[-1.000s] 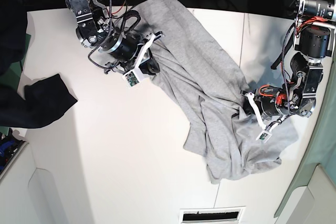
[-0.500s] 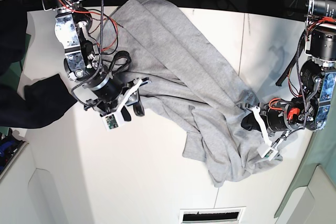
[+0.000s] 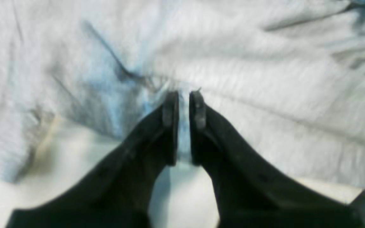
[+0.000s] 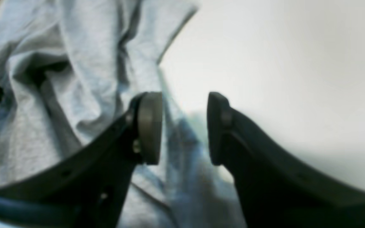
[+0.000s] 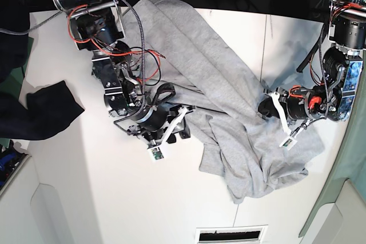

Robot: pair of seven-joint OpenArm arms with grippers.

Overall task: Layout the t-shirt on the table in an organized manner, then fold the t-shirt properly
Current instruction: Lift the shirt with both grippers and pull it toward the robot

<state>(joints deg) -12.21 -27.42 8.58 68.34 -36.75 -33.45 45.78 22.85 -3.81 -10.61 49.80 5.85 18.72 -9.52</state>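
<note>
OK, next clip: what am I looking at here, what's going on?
Two robot arms are working on a grey t-shirt that lies crumpled and twisted in a diagonal heap on the white table, not yet spread flat. The right gripper has its jaws apart at the shirt's near edge, with a fold of cloth between them. The left gripper sits over the other side, its jaws narrowly parted above the fabric. A dark cloth lies aside.

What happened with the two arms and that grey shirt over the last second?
The right end effector swept a short way over the table, opened and let go of the crumpled light grey cotton t-shirt; its upper part now lies spread wider. The left end effector shifted slightly, its jaws barely parted above the cloth. The dark cloth and white table stayed put.
</note>
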